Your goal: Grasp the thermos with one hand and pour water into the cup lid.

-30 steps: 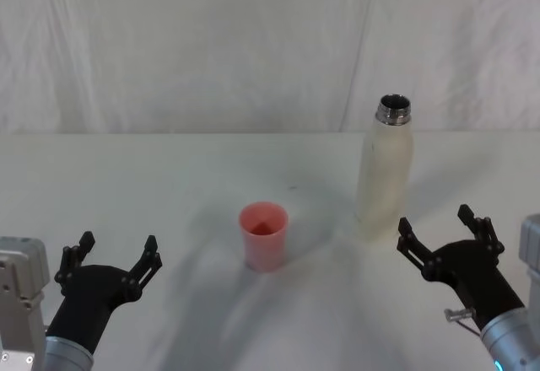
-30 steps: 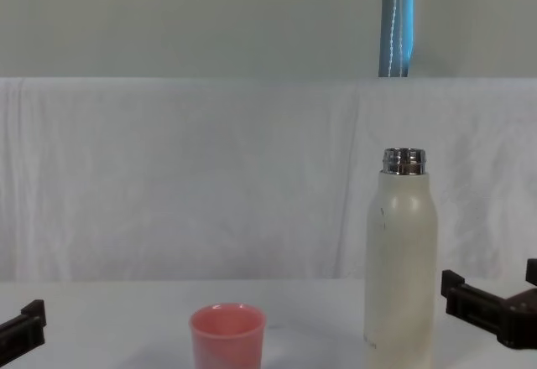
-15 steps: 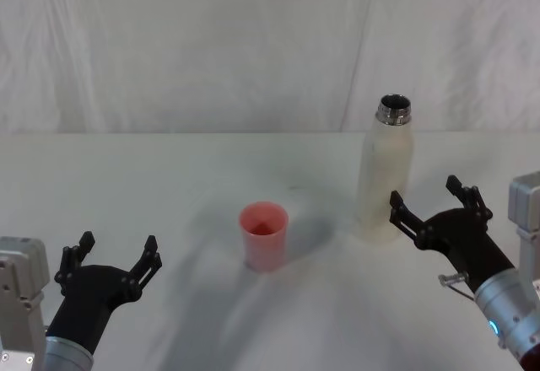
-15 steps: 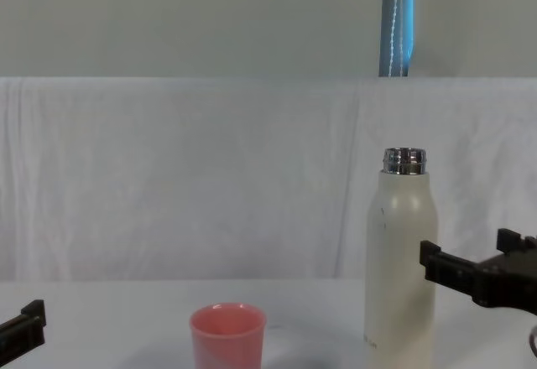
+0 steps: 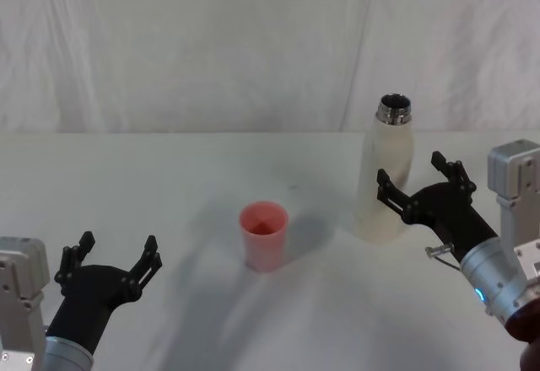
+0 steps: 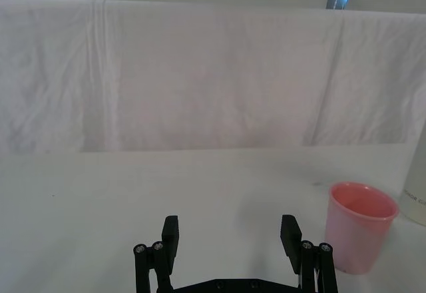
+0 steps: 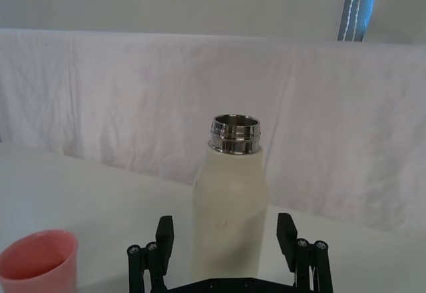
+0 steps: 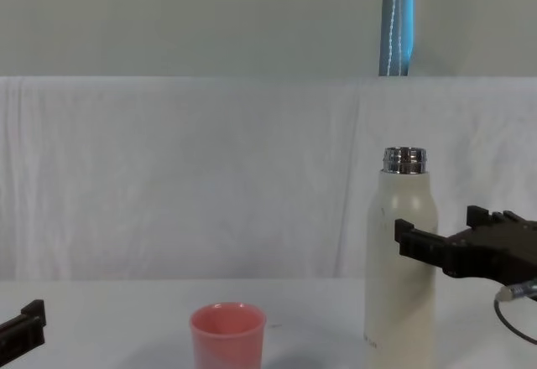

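Note:
The thermos (image 5: 385, 173) stands upright on the white table, right of centre, cream-white with an open steel neck (image 7: 234, 134); it also rises at the right in the chest view (image 8: 401, 268). My right gripper (image 5: 418, 185) is open, level with the bottle's middle, one finger in front of its body. From the right wrist the thermos (image 7: 229, 216) stands between the two fingers (image 7: 162, 236). The cup lid (image 5: 264, 234), a small pink cup, sits upright at the table's centre, left of the thermos. My left gripper (image 5: 110, 255) hovers open near the front left, apart from both.
A white cloth hangs as a backdrop behind the table. A blue-grey pole (image 8: 398, 21) stands behind the backdrop. Bare tabletop lies between the cup lid and my left gripper.
My right gripper has risen and moved forward and left from the front right, up to the thermos. The thermos, cup lid and left gripper have stayed put.

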Available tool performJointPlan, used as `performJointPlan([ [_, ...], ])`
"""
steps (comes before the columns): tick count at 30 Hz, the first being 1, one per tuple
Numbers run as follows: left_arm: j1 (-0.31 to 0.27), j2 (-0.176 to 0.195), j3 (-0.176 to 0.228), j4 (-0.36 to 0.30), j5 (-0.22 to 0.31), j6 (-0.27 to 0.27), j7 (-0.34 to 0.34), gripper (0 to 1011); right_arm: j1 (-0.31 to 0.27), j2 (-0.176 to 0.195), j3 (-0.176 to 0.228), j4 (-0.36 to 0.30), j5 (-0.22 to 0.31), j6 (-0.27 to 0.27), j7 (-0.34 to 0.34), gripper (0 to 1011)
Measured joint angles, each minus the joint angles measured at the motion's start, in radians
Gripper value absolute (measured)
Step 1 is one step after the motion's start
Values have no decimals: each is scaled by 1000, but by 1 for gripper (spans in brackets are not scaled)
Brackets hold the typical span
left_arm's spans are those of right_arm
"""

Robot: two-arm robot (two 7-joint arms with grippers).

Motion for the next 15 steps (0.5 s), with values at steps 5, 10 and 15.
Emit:
performJointPlan([
  [5,0,0,0,0,0,0,0,1001,24,-3,-2,19,-1,4,0,1000],
  [10,0,0,0,0,0,0,0,1001,45,-5,-5,34,-2,8,2,1000],
  [15,0,0,0,0,0,0,0,1001,65,-5,-8,52,-1,13,9,1000],
])
